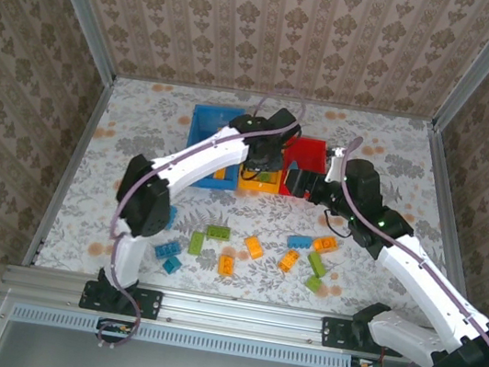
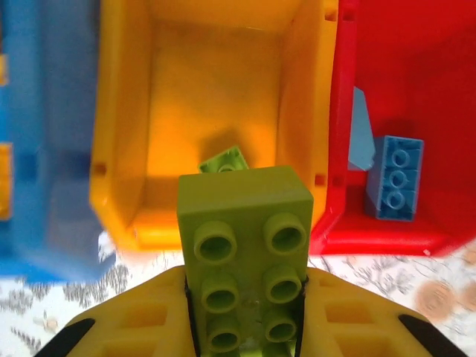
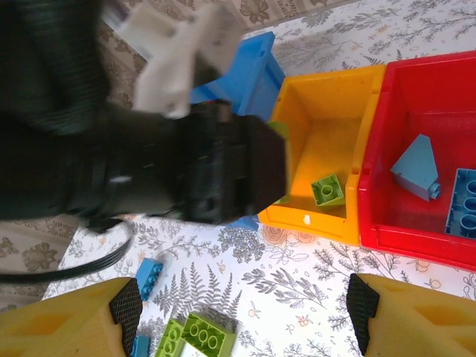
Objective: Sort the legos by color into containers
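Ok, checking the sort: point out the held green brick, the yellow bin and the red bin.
held green brick [image 2: 245,256], left wrist view, studded face.
yellow bin [image 2: 125,104], left wrist view, left wall.
red bin [image 2: 435,71], left wrist view, bare floor.

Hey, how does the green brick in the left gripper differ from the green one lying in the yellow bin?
The held green brick is clamped in the left gripper over the near edge of the yellow bin; the binned green brick lies loose on that bin's floor. The held green brick shows at least six studs; the binned green brick looks shorter, about four. Both are lime green and studded.
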Controlling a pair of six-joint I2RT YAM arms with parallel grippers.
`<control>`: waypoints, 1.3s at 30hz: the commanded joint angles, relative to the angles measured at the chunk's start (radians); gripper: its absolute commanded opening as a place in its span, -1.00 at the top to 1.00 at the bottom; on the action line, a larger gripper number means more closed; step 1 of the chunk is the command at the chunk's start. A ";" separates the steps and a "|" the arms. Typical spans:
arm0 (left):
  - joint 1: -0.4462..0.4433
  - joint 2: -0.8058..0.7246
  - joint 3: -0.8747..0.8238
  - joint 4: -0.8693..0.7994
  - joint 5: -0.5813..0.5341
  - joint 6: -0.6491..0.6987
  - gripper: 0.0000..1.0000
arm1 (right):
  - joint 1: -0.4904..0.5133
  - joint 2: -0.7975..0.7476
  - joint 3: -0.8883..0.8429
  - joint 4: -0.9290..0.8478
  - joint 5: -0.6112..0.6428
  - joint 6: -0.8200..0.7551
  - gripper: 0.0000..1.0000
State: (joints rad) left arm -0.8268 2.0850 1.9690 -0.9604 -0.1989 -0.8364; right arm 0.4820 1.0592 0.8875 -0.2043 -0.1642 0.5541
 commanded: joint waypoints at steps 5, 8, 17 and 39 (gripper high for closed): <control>0.072 0.167 0.219 -0.094 0.026 0.163 0.56 | -0.023 -0.031 -0.046 0.020 0.007 0.039 -0.51; 0.100 0.201 0.226 -0.049 0.073 0.177 0.55 | -0.026 -0.025 -0.055 0.030 0.001 0.043 -0.51; 0.141 0.259 0.193 0.136 0.228 0.219 0.53 | -0.029 0.025 -0.042 0.053 -0.020 0.040 -0.51; 0.149 0.231 0.157 0.117 0.235 0.214 0.06 | -0.033 0.045 -0.009 -0.002 -0.005 0.012 -0.52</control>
State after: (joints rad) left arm -0.6842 2.3615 2.1441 -0.8284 0.0341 -0.6415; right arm 0.4549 1.1072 0.8436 -0.1818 -0.1654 0.5793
